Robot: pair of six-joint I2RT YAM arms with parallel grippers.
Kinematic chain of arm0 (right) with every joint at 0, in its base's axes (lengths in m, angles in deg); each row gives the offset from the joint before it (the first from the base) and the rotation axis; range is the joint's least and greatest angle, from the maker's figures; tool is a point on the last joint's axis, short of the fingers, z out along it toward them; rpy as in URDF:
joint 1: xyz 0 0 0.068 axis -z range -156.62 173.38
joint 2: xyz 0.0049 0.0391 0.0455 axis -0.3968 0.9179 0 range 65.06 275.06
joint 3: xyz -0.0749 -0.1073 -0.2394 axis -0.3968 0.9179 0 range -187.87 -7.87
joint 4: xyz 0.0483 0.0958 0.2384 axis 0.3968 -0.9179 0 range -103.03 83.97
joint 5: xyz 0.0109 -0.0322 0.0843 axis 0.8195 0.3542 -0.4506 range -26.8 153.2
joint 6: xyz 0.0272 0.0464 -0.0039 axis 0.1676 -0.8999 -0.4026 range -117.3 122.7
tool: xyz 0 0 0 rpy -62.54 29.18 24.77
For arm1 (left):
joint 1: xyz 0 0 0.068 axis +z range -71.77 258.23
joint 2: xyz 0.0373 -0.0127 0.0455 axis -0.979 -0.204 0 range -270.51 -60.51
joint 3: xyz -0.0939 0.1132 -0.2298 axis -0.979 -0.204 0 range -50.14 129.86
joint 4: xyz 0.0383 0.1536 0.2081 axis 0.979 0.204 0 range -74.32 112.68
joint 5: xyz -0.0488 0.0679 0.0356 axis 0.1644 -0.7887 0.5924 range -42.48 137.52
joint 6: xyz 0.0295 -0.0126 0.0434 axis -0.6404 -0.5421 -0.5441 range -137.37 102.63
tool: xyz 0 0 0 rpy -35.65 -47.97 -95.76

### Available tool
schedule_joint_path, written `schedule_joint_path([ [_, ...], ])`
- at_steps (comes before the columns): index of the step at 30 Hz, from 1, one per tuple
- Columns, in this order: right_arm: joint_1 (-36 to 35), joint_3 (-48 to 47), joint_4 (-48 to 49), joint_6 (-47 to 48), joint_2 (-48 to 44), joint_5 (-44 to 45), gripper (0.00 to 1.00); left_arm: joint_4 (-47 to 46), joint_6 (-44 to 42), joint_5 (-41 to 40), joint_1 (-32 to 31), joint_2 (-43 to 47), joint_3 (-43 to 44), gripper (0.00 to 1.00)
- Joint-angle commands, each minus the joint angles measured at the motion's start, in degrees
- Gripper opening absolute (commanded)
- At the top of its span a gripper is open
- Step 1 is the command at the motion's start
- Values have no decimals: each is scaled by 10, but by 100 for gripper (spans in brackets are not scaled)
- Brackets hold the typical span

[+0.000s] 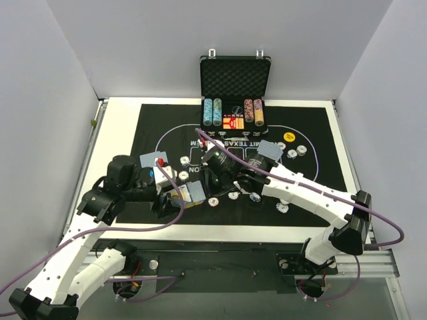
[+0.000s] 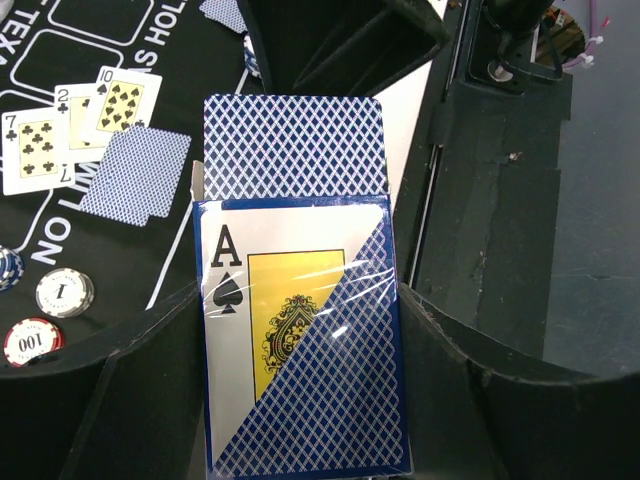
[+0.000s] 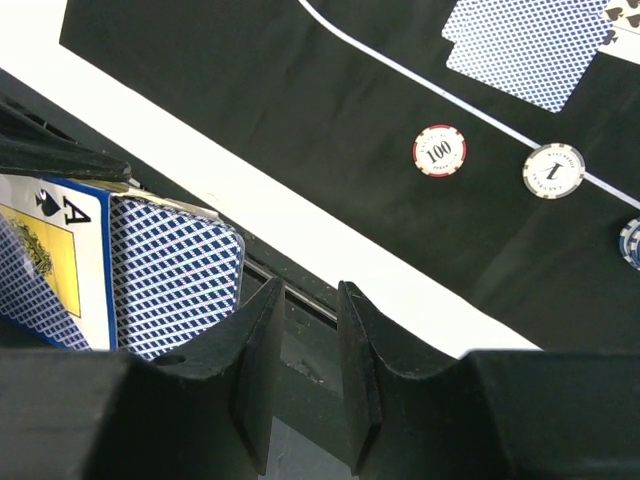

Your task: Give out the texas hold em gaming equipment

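Mat point(image 1: 313, 133) covers the table, printed hold'em layout. Case point(image 1: 235, 73) stands open at the far edge with chip rows point(image 1: 212, 112) racked on both sides and small packs between them, so most chips are not dealt out yet.

Your left gripper point(image 2: 300, 330) is clenched on the card box point(image 2: 320, 400), a finger on each long side. The deck point(image 2: 292, 145) sticks out of the box's open end, blue backs up, with its long axis in line with the left fingers and pointing away from that wrist.

Your right gripper point(image 3: 305, 330) is barely parted, a slim gap with nothing in it. From it, the deck point(image 3: 175, 275) lies off to the left, near but not between the jaws. The right arm is the one nearer the exposed end, so my guess is it must shift left and widen to pull cards.

Three face-up cards point(image 2: 80, 125) sit on the mat with a face-down pair point(image 2: 135, 175) just beside them. A red 100 chip point(image 2: 30, 342) and a grey 1 chip point(image 2: 65, 292) sit nearby.
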Motion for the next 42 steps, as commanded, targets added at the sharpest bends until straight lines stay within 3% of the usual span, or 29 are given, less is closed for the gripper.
schedule_joint_path([
  [1,-1,-10,0,1,-4,17,24,-38,-22,0,2,3,-14,0],
  [14,157,110,-58,38,-161,36,24,-142,-121,-92,41,39,-188,0],
  [27,217,115,-57,52,-145,-37,22,-204,-181,-95,80,-46,-249,1],
  [29,226,119,-56,52,-147,-44,22,-198,-198,-99,81,-57,-260,31],
  [30,232,120,-57,53,-149,-45,22,-197,-210,-99,81,-58,-269,81],
  [42,263,109,-73,57,-178,-59,22,-172,-185,-111,83,-11,-272,88],
])
